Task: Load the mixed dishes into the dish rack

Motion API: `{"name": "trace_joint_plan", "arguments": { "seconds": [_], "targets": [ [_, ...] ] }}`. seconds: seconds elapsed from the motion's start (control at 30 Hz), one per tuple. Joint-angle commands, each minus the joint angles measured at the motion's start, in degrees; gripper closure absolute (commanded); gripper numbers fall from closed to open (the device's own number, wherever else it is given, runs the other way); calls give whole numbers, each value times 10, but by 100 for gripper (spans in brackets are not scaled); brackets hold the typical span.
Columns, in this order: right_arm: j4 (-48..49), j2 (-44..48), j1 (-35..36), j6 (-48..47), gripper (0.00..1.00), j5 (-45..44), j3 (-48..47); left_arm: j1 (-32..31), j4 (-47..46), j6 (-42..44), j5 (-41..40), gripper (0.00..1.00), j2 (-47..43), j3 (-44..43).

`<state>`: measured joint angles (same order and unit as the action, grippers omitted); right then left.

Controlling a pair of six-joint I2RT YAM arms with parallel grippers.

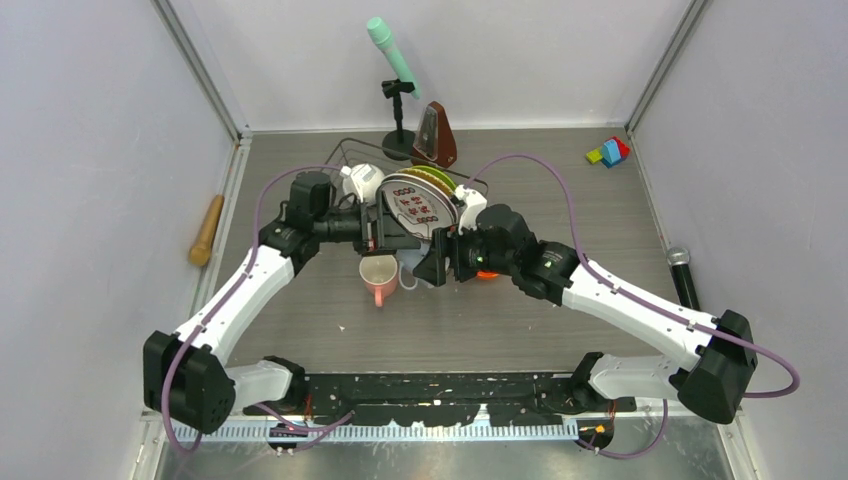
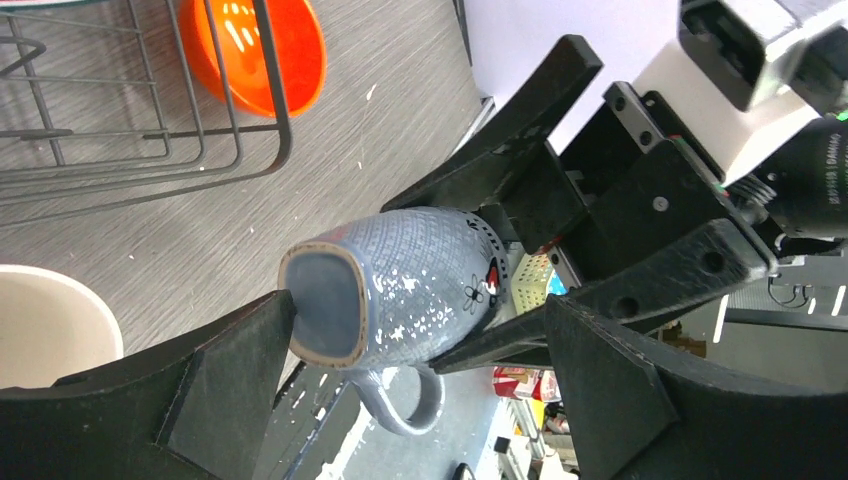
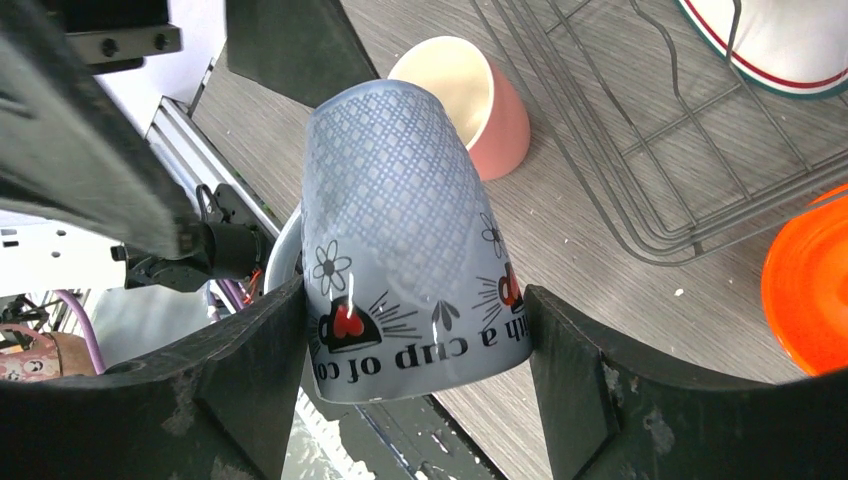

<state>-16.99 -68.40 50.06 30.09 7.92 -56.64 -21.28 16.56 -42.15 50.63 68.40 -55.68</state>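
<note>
Currently, the small grey-blue mug (image 3: 390,180) hangs above the desk (image 1: 600,230) just in front of the dish rack (image 1: 350,150), on the side toward the arm bases. It lies tilted on its side with its handle pointing down. The right gripper (image 3: 415,300) grips it, one of its fingers (image 3: 250,380) pressed against each side of the printed upper wall near the rim.

The left gripper (image 2: 420,310) faces the mug's base from the opposite side with its fingers (image 2: 220,380) spread wide. One tip sits right at the base's edge, though contact cannot be made out. The other stands clear of the mug.

Inside the rack, the white teal-rimmed plate (image 1: 415,203) with red marks stands on edge, tilted. The lime-green plate (image 1: 441,177) stands just behind it, and a white bowl (image 1: 362,182) sits at the rack's left end.

The pink mug (image 1: 378,278) rests on the desk in front of the rack, near the held mug, its cream inside showing. The orange-red bowl (image 2: 260,50) lies on the desk just outside the rack's front wire wall. In the overhead view the right arm mostly hides it.

Behind the rack, a mint-green microphone (image 1: 392,55) stands on a small stand beside a brown metronome (image 1: 436,138). Well to the right of the rack lie some coloured blocks (image 1: 608,152) and a black microphone (image 1: 683,275).
</note>
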Motion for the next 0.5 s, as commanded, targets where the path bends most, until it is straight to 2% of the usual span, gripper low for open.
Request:
{"name": "trace_joint_plan", "arguments": {
  "seconds": [0.0, 0.23, 0.47],
  "targets": [
    [98, 8, -3, -8, 77, 33, -7, -2, -6, -8, 27, 1, 11, -13],
    [94, 7, -8, -5, 80, 26, -5, -1, 21, -11, -4, 1, 14, -29],
    [88, 32, -17, -3, 83, 16, 28, 10, -2, -55, -38, 0, 7, -41]
  ]
}}
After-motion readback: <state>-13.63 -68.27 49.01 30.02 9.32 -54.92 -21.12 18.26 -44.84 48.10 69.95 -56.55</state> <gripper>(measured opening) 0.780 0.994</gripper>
